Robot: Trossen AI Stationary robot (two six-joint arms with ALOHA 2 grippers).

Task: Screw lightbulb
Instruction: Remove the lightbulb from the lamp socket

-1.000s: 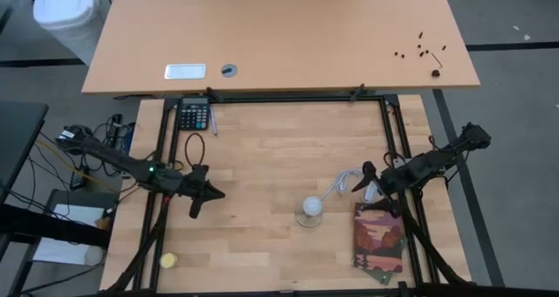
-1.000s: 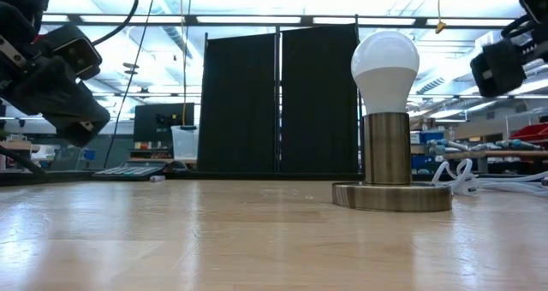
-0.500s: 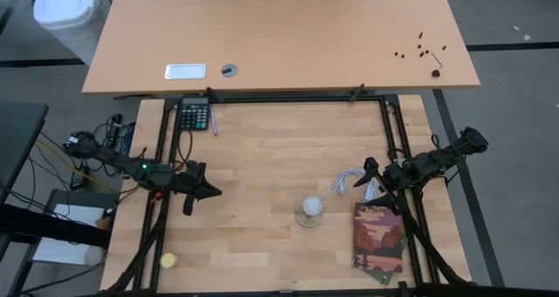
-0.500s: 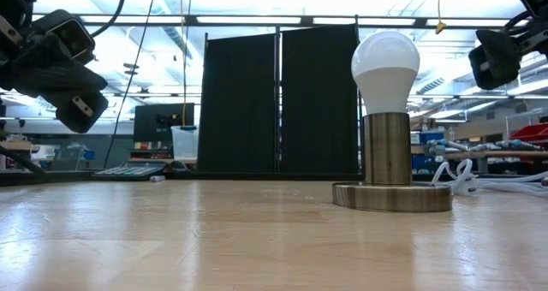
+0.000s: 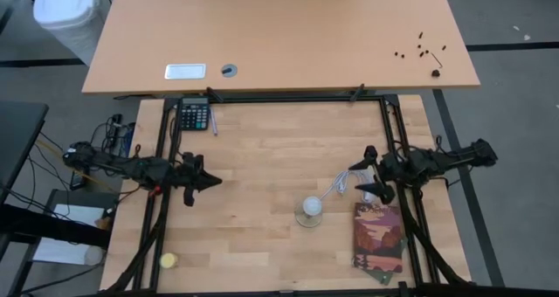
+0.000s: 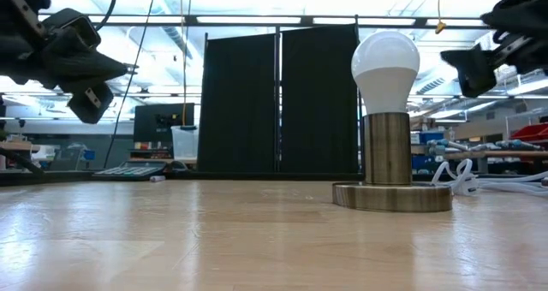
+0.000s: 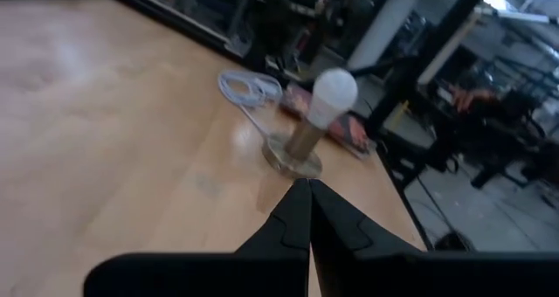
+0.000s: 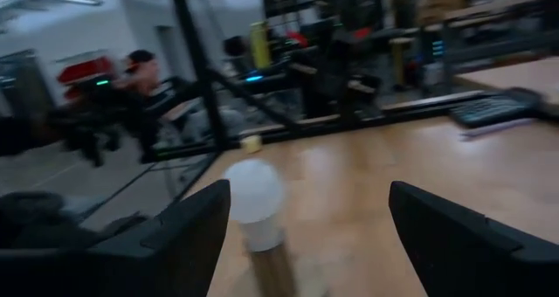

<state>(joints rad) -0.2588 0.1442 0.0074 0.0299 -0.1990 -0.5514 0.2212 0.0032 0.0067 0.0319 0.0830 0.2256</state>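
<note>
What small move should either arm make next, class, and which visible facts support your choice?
Probably none toward the bulb: the lightbulb already stands upright in its socket, and neither gripper touches it. The right gripper hangs open beside it and the left gripper is shut, well off to the other side. The likely move is for the right arm to draw back from the lamp.

No text, label or number can be read anywhere.

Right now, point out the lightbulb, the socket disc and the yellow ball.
lightbulb [image 6: 385, 64]: low view, middle of the white frosted globe.
socket disc [image 6: 391, 197]: low view, side of the flat round metallic base.
yellow ball [image 5: 168, 260]: high view, centre of the ball, near the table's front left corner.
</note>
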